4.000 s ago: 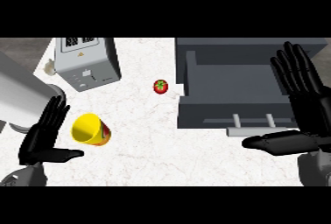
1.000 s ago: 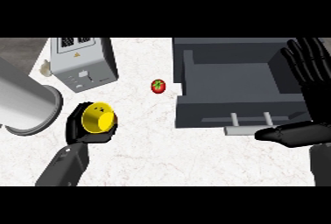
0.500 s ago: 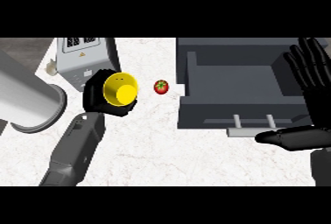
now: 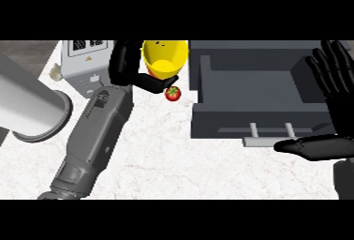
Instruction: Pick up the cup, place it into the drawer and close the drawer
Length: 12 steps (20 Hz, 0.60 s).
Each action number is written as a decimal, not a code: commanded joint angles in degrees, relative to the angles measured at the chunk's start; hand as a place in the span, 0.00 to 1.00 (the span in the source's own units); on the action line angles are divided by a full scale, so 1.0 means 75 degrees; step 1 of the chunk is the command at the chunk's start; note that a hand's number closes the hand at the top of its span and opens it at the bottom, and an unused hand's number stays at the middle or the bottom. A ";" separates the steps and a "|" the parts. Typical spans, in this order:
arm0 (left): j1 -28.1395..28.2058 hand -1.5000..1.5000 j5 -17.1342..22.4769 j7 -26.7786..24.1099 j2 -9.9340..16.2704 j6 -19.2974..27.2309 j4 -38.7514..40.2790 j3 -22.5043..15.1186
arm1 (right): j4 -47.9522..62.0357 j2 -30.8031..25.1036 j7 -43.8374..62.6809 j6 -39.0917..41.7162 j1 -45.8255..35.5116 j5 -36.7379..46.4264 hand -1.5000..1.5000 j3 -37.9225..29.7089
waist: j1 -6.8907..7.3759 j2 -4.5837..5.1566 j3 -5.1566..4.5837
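Observation:
The yellow cup (image 4: 165, 57) is lifted off the counter near the top of the head view, tilted with its mouth upward in the picture. My left hand (image 4: 131, 65) is shut on it, black fingers curled round its left side and base. The cup hangs just left of the open dark grey drawer (image 4: 259, 110), whose front carries a pale handle (image 4: 271, 132). My right hand (image 4: 330, 108) rests open at the right edge, fingers up beside the drawer, thumb below the drawer's front.
A small red tomato (image 4: 173, 93) lies on the white marble counter just under the cup. A grey toaster (image 4: 88, 63) stands at the back left. A large grey cylinder (image 4: 31, 110) crosses the left edge.
My left hand closed round the cup, lifted it and carried it up and to the right, toward the drawer. The right hand has stayed in place.

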 commanded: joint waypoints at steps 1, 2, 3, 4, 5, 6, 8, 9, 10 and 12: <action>-0.1211 1.00 0.0197 0.1154 -0.0069 0.1071 -0.0210 -0.0563 | 0.0452 -0.0263 -0.0421 0.0360 0.0088 -0.0168 0.00 -0.0291 | -0.0147 0.0040 0.0004; -0.1219 1.00 0.0540 0.1280 -0.0070 0.1389 -0.0205 -0.1082 | 0.0130 -0.0079 -0.0312 0.0188 0.0105 -0.0098 0.00 -0.0134 | -0.0193 0.0030 -0.0001; -0.1336 1.00 0.0532 0.1429 -0.0071 0.1373 -0.0271 -0.1160 | 0.0093 0.0044 -0.0300 -0.0036 0.0087 0.0269 0.00 0.0066 | -0.0148 0.0040 -0.0003; -0.2007 1.00 0.0296 0.1977 -0.0071 0.1415 -0.0016 -0.0618 | 0.0123 -0.0062 -0.0238 0.0065 -0.0012 0.0042 0.00 -0.0092 | -0.0145 0.0055 -0.0002; -0.1931 1.00 0.0681 0.1814 -0.0071 0.1957 0.0156 -0.1423 | 0.0023 -0.0042 0.0086 0.0054 -0.0084 -0.0059 0.00 -0.0024 | -0.0241 0.0055 -0.0004; -0.2218 1.00 0.0520 0.1750 -0.0072 0.1979 0.0575 -0.1086 | 0.0219 0.0127 -0.0385 0.0014 -0.0006 0.0181 0.00 0.0120 | -0.0208 0.0084 -0.0003; -0.2854 1.00 0.0652 0.2476 -0.0072 0.2200 0.0972 -0.1212 | -0.0062 -0.0003 -0.0033 0.0017 -0.0118 0.0050 0.00 0.0044 | -0.0289 0.0084 -0.0001; -0.2707 1.00 0.0875 0.2199 -0.0072 0.2446 0.1289 -0.1625 | 0.0014 0.0348 -0.0139 -0.0251 -0.0100 0.0331 0.00 0.0342 | -0.0333 0.0102 -0.0002; -0.2929 1.00 0.0965 0.2571 -0.0072 0.2231 0.1497 -0.1511 | 0.0187 0.0069 -0.0481 0.0064 0.0024 0.0260 0.00 0.0140 | -0.0339 0.0113 0.0001; -0.3576 1.00 0.1272 0.3045 -0.0073 0.3133 0.1811 -0.2050 | 0.0353 0.0067 -0.0212 0.0132 -0.0452 0.0014 0.00 0.0182 | -0.0550 0.0138 0.0007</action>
